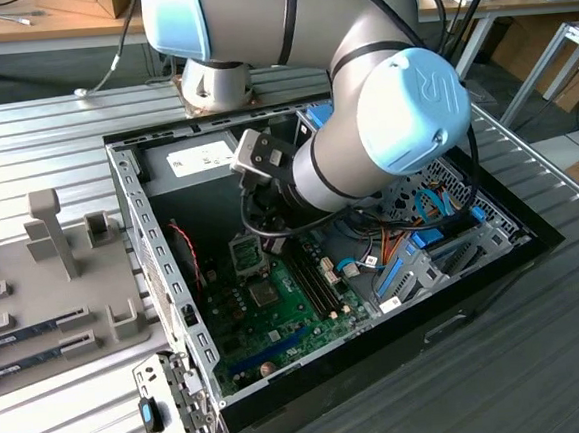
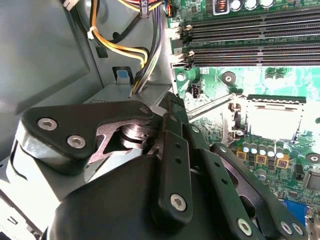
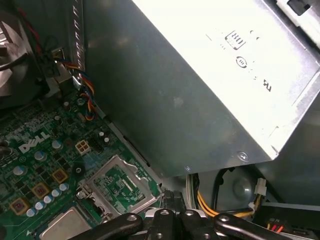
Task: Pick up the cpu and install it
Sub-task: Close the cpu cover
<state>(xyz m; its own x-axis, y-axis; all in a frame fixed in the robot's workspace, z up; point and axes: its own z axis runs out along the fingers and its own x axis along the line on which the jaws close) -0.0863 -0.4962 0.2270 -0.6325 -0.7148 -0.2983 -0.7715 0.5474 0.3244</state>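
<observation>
My gripper (image 1: 268,240) hangs low inside the open computer case (image 1: 157,257), just over the motherboard's square processor socket (image 1: 248,258). Both wrist views show the gripper's black linkage (image 2: 165,175) (image 3: 175,222) close to that socket (image 2: 272,117) (image 3: 120,185). The socket's metal frame surrounds a greenish, shiny interior. The cpu is in view, and the gripper carries nothing. The cpu, a grey square, lies in the socket beside the raised metal frame.
The grey power-supply box (image 1: 200,161) (image 3: 200,75) stands close beside the gripper, with yellow and black cables (image 2: 120,50) running under it. Long memory slots (image 1: 315,280) (image 2: 250,35) flank the socket. A fan (image 3: 15,55) sits nearby. A grey parts tray (image 1: 64,284) lies at the exterior view's left.
</observation>
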